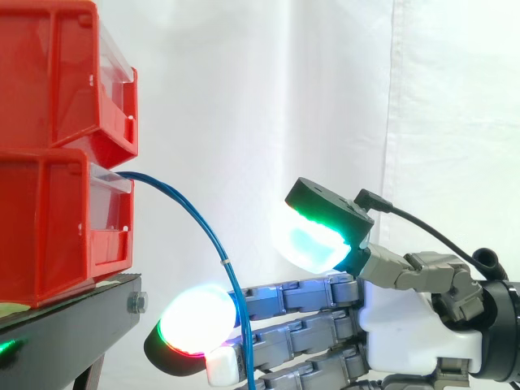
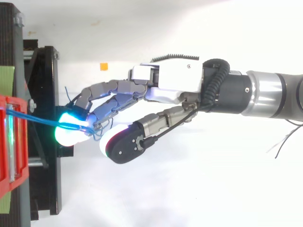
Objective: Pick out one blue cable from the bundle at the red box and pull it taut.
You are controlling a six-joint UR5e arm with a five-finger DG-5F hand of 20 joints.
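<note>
Two thin blue cables (image 1: 195,219) leave the lower red bin (image 1: 49,227) side by side, arc down to the right and hang slack, joined by a small white tie (image 1: 226,262). They drop across the fingers of my hand (image 1: 406,325) just behind a glowing white-red fingertip (image 1: 195,318). From above, a blue cable (image 2: 38,118) runs from the red bin (image 2: 7,142) to the cyan-lit fingertips (image 2: 71,130) and hangs down past them. The fingers of the hand (image 2: 170,80) reach nearly straight toward the bin. The thumb (image 1: 313,244) stands apart above them, off the cable.
A second red bin (image 1: 57,73) is stacked on the lower one. Both rest on a black stand (image 1: 65,325) whose edge (image 2: 45,94) lies just ahead of my fingertips. A small orange mark (image 2: 103,66) sits on the white surface behind the hand.
</note>
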